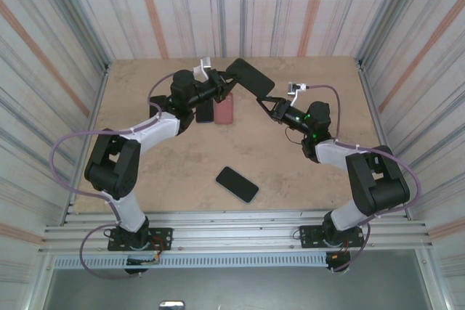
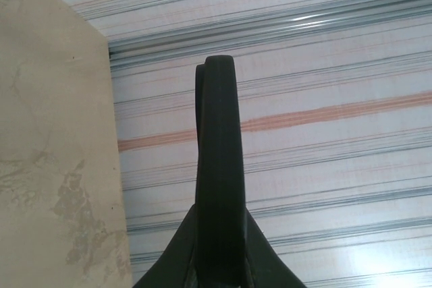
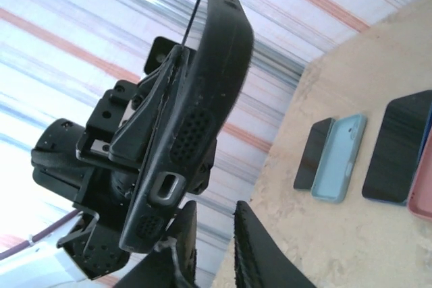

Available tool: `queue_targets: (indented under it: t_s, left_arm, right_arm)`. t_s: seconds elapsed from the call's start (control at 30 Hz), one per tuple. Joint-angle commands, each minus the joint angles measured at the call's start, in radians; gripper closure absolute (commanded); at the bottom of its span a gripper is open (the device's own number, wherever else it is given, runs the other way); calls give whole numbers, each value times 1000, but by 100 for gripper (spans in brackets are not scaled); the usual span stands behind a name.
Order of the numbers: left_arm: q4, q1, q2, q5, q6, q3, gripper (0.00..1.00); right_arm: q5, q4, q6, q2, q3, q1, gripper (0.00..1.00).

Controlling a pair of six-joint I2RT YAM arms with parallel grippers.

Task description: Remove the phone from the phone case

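One phone case (image 1: 251, 78) sits clamped in left hand (image 1: 224, 88), right hand (image 3: 214, 234) parted beside it

My left gripper (image 1: 224, 86) is clamped on one end of the black case (image 1: 251, 78), which juts out past its fingers, held up off the table (image 1: 145, 107). My right gripper (image 1: 267, 105) has its fingertips at the case's other end; from up here I can't tell if they are pinching it. A pink case (image 1: 224, 109) lies flat just under the left fingers, with a dark phone (image 1: 205, 112) touching its side. Another black phone (image 1: 237, 184) lies much nearer to me than both sets of fingers, between the arms.
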Motion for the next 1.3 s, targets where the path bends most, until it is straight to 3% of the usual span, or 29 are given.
queue_targets:
  t_s: [0.0,0.4,0.87,1.27]
  left_arm:
    - [40,3,-66,5,22,3,93]
    - [55,20,-40,10,9,14,93]
    - [92,9,-32,23,-25,16,94]
    - [122,6,-29,36,-81,15,95]
  right_arm:
    - [-77,104,-40,-9,43,6,74]
    - [-64,94,-66,-50,49,13,69]
    - [-51,54,-16,0,81,-10,76]
    - [-71,-4,-102,2,91,-30,90]
